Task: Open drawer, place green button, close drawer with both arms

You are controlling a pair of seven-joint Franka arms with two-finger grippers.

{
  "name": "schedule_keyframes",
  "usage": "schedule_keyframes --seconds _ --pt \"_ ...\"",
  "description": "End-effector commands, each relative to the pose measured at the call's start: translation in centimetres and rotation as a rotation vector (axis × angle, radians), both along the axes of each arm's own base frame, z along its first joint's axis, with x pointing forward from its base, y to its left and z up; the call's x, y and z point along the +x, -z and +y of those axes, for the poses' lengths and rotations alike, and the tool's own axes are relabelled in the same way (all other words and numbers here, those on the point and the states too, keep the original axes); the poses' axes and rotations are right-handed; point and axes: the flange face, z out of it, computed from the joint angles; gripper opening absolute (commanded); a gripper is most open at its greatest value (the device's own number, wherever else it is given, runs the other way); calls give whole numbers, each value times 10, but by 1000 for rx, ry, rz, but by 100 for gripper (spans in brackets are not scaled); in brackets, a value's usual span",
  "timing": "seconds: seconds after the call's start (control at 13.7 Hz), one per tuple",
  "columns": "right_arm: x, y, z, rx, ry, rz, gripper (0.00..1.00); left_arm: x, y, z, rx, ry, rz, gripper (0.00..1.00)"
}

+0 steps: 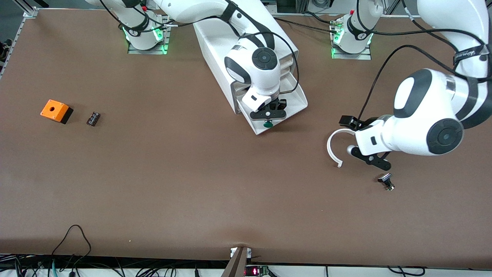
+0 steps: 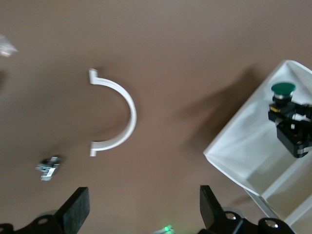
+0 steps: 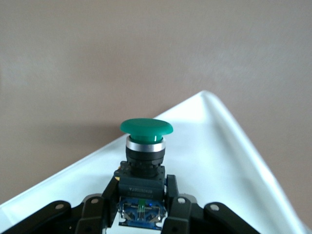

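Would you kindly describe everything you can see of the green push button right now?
The button has a domed, glossy green cap, a silver collar beneath it, a black body and a blue base part. The right pincer grips its body, cap pointing away from the wrist. It hangs over the open white drawer at the cabinet's front, near the drawer's front lip; only the pincer's fingers visibly touch it.

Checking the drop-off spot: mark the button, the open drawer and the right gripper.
button [image 3: 146,127]: right wrist view, on its green cap.
drawer [image 1: 298,100]: front view, on the bare floor of the pulled-out tray.
right gripper [image 1: 268,114]: front view, midway between its fingertips, over the drawer.
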Motion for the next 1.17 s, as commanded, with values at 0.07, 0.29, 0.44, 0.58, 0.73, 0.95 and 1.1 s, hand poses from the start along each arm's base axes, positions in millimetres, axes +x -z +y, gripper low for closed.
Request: schedule_keyframes --seconds 0.07,0.29,0.44,0.58,0.73,0.95,1.1 --pt "-8 -9 9 -11 48 6 0 20 -52 34 31 -61 -127 100" --pt "-16 -7 14 -11 56 10 41 24 -71 60 16 -118 -166 100" --pt "-21 -9 18 -13 41 -4 100 25 -82 65 25 -154 -185 100" --pt "-18 -18 17 -11 30 -13 100 25 -82 66 29 -154 -185 100" --pt "-8 -31 12 -5 39 -40 100 25 -83 62 28 -158 -191 100" --pt "32 -76 -21 -4 81 -123 100 24 -83 54 60 -293 -175 100" --pt "78 -103 -67 -19 80 -153 100 23 -84 50 76 -373 -165 100"
